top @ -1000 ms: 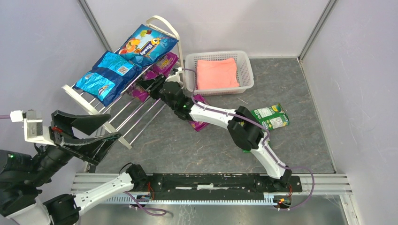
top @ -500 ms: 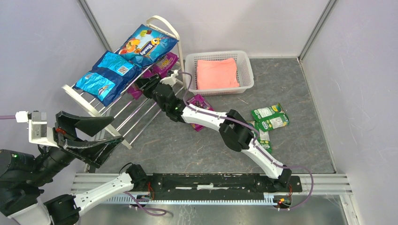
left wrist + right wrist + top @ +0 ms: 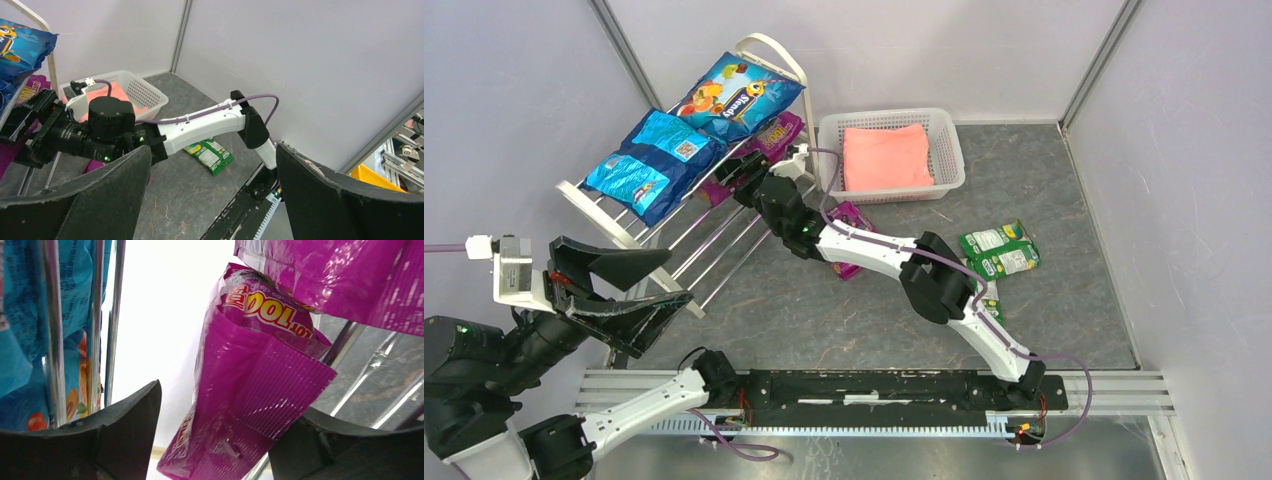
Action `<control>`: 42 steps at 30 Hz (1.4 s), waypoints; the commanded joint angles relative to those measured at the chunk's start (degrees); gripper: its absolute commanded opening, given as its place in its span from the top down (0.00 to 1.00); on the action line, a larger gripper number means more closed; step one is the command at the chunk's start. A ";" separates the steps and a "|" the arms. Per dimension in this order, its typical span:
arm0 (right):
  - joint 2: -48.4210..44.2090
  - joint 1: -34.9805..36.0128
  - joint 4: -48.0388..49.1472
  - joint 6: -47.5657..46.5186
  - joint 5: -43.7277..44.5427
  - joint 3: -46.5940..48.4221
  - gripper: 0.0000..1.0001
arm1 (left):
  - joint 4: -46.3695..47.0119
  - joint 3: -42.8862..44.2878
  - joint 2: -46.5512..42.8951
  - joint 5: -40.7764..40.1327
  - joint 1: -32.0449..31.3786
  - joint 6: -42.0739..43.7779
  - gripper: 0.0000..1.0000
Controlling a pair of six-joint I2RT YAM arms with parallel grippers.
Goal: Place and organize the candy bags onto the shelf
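Right gripper (image 3: 230, 400): the wrist view shows the jaws wide apart. The crimped end of a purple bag (image 3: 250, 390) lies between them, over the lower rods of the shelf (image 3: 714, 255). Cannot tell whether either finger presses the bag. A second purple bag (image 3: 340, 280) is cut off by the top edge. The large blue bags (image 3: 25, 315) show only as strips through the upper rods.

Overhead, that gripper's fingertips are lost against its dark body at the lower tier. The right arm (image 3: 874, 250) hides the middle of a third purple bag (image 3: 854, 215) lying on the table (image 3: 1064, 200). It also hides part of the green bags (image 3: 1002, 250): two are plain, a third is only a sliver beside the arm.

Left gripper (image 3: 214, 149): jaws fully spread, nothing between them, well apart from the shelf.

Writing: the purple bag carries yellow-white letters on red, upside down, apparently "LOT 100". One large blue bag (image 3: 739, 95) on the top tier bears a word like "Blendy", not sharp. Fine print on the blue bags is too small to read.

Only the left wrist view shows the right arm side-on, with the basket (image 3: 145, 92) behind it. The pink cloth (image 3: 886, 157) is seen whole only from above.
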 commanded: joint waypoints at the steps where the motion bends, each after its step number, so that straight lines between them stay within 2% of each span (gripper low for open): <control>1: -8.01 -0.53 -2.73 -3.18 1.46 -3.37 0.20 | 2.14 -0.62 1.29 1.61 -0.11 -1.24 0.00; 9: -14.55 -1.22 -3.43 -3.32 -3.05 -13.01 0.06 | 2.23 -1.22 2.84 1.95 -0.11 -2.17 0.00; 15: -22.15 -2.06 -3.57 -9.38 -9.21 -21.76 0.03 | 2.29 -1.77 4.03 1.89 -0.10 -2.85 0.00; 22: -43.52 -4.91 -1.75 -24.38 -16.38 -49.00 0.02 | 3.59 -3.34 7.10 1.86 -0.09 -4.02 0.00; 29: -65.44 -11.24 -7.00 -38.96 -20.03 -76.10 0.02 | 12.57 -12.26 12.68 7.67 -0.11 -8.97 0.00; 32: -73.75 -12.92 -11.49 -42.83 -17.68 -84.20 0.02 | 18.82 -17.66 15.68 12.41 -0.11 -11.40 0.00; 35: -79.95 -13.92 -16.49 -45.80 -13.02 -88.38 0.02 | 24.96 -23.31 19.12 15.00 -0.10 -13.50 0.00; 37: -82.49 -14.77 -18.83 -47.55 -11.45 -89.94 0.02 | 26.59 -26.45 21.70 12.86 -0.11 -14.23 0.04; 42: -83.88 -16.13 -21.61 -52.86 -11.59 -91.14 0.02 | 26.80 -33.21 26.53 -0.30 -0.48 -14.07 0.06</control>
